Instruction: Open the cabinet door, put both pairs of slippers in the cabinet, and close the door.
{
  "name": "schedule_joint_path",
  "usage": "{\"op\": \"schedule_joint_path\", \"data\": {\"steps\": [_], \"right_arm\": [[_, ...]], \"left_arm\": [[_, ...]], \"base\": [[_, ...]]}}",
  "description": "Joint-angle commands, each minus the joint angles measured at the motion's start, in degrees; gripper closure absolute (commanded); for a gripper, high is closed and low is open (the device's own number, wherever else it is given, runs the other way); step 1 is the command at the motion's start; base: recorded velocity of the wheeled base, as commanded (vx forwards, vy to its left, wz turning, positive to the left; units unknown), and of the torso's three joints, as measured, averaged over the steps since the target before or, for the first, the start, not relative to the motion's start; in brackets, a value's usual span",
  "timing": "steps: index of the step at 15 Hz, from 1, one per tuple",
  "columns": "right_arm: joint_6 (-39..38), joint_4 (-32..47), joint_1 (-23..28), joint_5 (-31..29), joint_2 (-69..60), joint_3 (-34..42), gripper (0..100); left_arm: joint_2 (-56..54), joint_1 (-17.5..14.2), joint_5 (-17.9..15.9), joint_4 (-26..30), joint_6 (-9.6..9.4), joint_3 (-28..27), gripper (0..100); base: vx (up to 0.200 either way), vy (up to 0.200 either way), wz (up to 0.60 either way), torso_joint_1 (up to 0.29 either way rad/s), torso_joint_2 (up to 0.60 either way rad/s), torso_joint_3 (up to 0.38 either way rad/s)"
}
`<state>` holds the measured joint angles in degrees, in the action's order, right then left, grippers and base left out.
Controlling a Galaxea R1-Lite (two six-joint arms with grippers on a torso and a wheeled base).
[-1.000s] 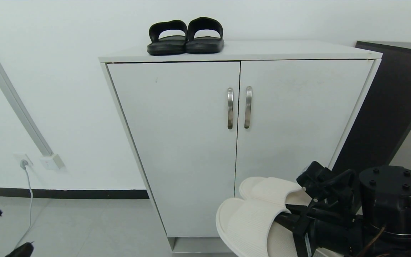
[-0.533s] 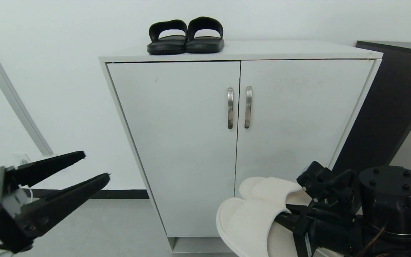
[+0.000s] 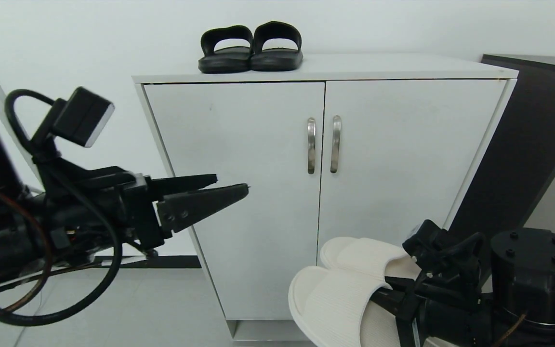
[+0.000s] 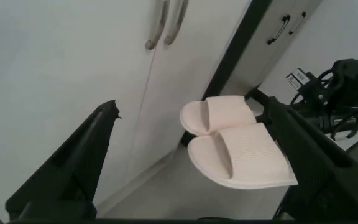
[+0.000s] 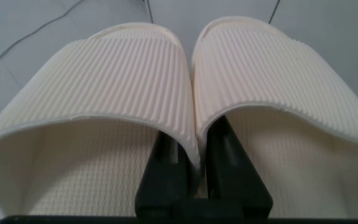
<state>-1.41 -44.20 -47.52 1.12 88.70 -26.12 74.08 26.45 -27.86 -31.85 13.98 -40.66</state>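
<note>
Raised left gripper (image 3: 231,184), empty with jaws apart, from low at the side to before the left cabinet door (image 3: 258,241), short of its handle (image 3: 310,144). Keeps white slippers (image 3: 335,299) pinched in right gripper (image 5: 191,162), low by the doors. Probably opens door next. Leaves black slippers (image 3: 251,48) on top.

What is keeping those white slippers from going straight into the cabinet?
Both cabinet doors are shut, standing between the white slippers in the right end effector and the inside. The open left end effector hangs before the left door, apart from the handles.
</note>
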Motion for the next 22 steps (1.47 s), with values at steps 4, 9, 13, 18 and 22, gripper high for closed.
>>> {"op": "schedule_joint_path", "data": {"steps": [4, 9, 13, 18, 22], "right_arm": [[-0.1, 0.0, 0.1, 0.1, 0.6, 0.5, 100], [-0.1, 0.0, 0.1, 0.2, 1.7, 0.7, 100], [-0.1, -0.1, 0.0, 0.2, 2.3, 1.0, 100], [-0.1, -0.1, 0.1, 0.2, 2.3, 1.0, 100], [-0.1, -0.1, 0.1, 0.2, 2.3, 1.3, 100]], "left_arm": [[12.1, 11.7, 0.4, -0.1, 5.53, -13.5, 0], [21.6, 13.6, 3.0, 0.0, 5.62, -22.6, 0], [26.4, 13.4, 0.9, 0.4, 5.7, -28.5, 0], [29.2, 13.4, 4.0, 0.4, 5.7, -32.0, 0], [31.2, 13.2, 9.1, 2.5, 5.7, -36.4, 0]], "base": [[0.0, 0.0, 0.0, 0.0, 0.0, 0.0], [0.0, 0.0, 0.0, 0.0, 0.0, 0.0], [0.0, 0.0, 0.0, 0.0, 0.0, 0.0], [0.0, 0.0, 0.0, 0.0, 0.0, 0.0], [0.0, 0.0, 0.0, 0.0, 0.0, 0.0]]}}
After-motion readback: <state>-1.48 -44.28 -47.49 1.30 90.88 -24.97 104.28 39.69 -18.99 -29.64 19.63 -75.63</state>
